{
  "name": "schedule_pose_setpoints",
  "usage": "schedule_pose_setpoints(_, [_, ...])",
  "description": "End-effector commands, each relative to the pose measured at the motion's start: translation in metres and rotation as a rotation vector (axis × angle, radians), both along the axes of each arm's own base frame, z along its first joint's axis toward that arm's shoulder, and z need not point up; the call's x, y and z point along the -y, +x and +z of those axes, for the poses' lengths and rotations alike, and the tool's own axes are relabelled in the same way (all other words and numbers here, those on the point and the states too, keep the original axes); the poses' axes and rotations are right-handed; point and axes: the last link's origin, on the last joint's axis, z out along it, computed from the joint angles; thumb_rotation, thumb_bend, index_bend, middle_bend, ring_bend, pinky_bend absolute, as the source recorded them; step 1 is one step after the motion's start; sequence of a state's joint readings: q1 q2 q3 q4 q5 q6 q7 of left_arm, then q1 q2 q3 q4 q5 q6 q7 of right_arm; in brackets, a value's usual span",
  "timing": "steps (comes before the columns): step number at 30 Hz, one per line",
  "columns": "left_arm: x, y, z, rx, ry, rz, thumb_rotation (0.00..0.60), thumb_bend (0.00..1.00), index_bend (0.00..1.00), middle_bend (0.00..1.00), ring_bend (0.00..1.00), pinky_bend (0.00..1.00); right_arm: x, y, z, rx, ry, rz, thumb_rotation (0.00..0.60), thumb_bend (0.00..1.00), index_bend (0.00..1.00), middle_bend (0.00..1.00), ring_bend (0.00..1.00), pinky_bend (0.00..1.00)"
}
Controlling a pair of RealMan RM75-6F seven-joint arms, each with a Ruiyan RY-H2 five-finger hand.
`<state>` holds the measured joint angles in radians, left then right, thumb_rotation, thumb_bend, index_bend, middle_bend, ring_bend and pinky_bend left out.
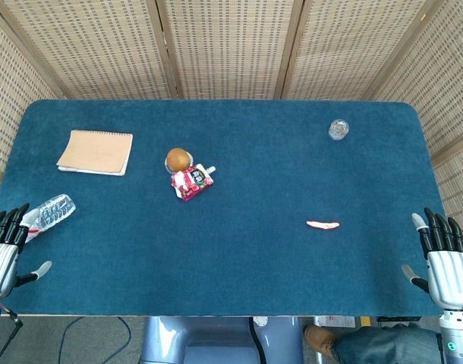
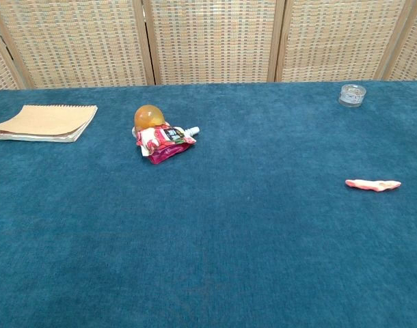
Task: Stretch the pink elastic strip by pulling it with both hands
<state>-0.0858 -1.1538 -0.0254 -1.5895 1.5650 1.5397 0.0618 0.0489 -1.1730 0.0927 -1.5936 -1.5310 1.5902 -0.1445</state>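
The pink elastic strip point(image 1: 322, 224) lies flat on the blue table, right of centre; the chest view shows the pink elastic strip point(image 2: 373, 184) as a short limp band at the right. My left hand point(image 1: 5, 246) rests open at the table's near left corner, holding nothing. At the near right corner my right hand point(image 1: 442, 259) is open too, fingers straight and pointing away, roughly a hand's length right of the strip. Neither hand appears in the chest view.
A tan notebook point(image 1: 96, 152) lies far left. An orange ball point(image 1: 178, 159) and a red pouch point(image 1: 193, 182) sit left of centre. A clear plastic bottle point(image 1: 52, 211) lies beside my left hand. A small glass cup point(image 1: 338, 129) stands far right. Woven screens point(image 1: 231, 45) stand behind the table.
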Motion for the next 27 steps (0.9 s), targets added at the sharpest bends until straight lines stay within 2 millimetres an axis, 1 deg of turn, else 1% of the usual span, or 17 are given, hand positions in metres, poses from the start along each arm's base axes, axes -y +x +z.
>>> schedule_pose_setpoints(1, [0.000, 0.000, 0.000, 0.001, 0.000, 0.001, 0.600, 0.00, 0.00, 0.00, 0.00, 0.00, 0.000, 0.000, 0.000, -0.001, 0.002, 0.001, 0.600, 0.00, 0.01, 0.00, 0.00, 0.00])
schedule_pose_setpoints(8, [-0.001, 0.000, -0.002, -0.003, 0.000, -0.001, 0.600, 0.00, 0.00, 0.00, 0.00, 0.00, 0.002, -0.001, -0.004, 0.007, 0.025, -0.012, 0.600, 0.00, 0.02, 0.00, 0.00, 0.00])
schedule_pose_setpoints(13, [-0.003, 0.001, -0.005, -0.007, -0.010, -0.004, 0.600, 0.00, 0.00, 0.00, 0.00, 0.00, 0.011, 0.002, -0.012, 0.025, 0.074, -0.017, 0.600, 0.00, 0.05, 0.00, 0.00, 0.00])
schedule_pose_setpoints(17, [-0.002, 0.002, -0.007, -0.014, -0.009, -0.004, 0.600, 0.00, 0.00, 0.00, 0.00, 0.00, 0.033, 0.010, -0.019, -0.002, 0.121, -0.007, 0.600, 0.00, 0.07, 0.00, 0.00, 0.00])
schedule_pose_setpoints(22, [-0.002, 0.003, -0.010, -0.024, -0.009, 0.004, 0.600, 0.00, 0.00, 0.00, 0.00, 0.00, 0.071, 0.027, -0.029, -0.022, 0.203, 0.007, 0.600, 0.00, 0.10, 0.00, 0.00, 0.00])
schedule_pose_setpoints(25, [-0.003, 0.002, -0.011, -0.027, -0.008, 0.011, 0.600, 0.00, 0.00, 0.00, 0.00, 0.00, 0.094, 0.034, -0.038, -0.056, 0.256, -0.001, 0.600, 0.00, 0.11, 0.00, 0.00, 0.00])
schedule_pose_setpoints(27, [-0.004, 0.002, -0.012, -0.030, -0.007, 0.011, 0.600, 0.00, 0.00, 0.00, 0.00, 0.00, 0.106, 0.038, -0.046, -0.057, 0.295, -0.014, 0.600, 0.00, 0.14, 0.00, 0.00, 0.00])
